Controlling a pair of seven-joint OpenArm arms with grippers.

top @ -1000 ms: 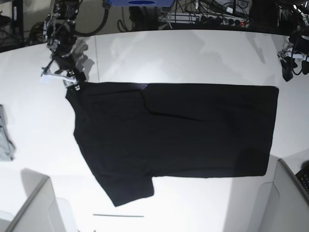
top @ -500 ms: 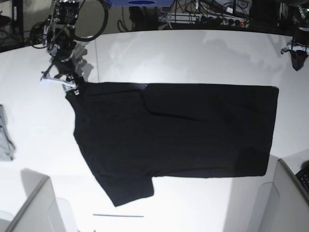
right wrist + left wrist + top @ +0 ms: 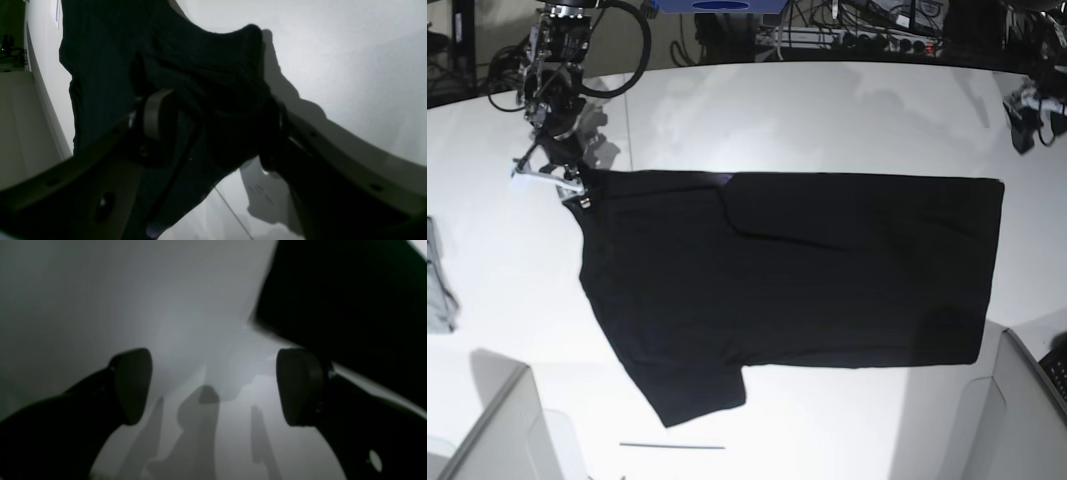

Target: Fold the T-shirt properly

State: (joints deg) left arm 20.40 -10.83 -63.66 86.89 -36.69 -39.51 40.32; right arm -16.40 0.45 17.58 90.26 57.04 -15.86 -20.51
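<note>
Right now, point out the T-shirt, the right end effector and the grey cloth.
T-shirt (image 3: pixel 827 270), base view, middle of body.
Right end effector (image 3: pixel 213 133), right wrist view, between fingertips.
Grey cloth (image 3: pixel 435 285), base view, visible edge.

surface (image 3: pixel 827 110): white, lit from above, shadows cast on it | grey cloth piece (image 3: pixel 435 280): laid at the left edge, partly cut off | cables and power strips (image 3: pixel 867 35): seen behind the far edge | thin dark line (image 3: pixel 672 446): marked near the front edge
</note>
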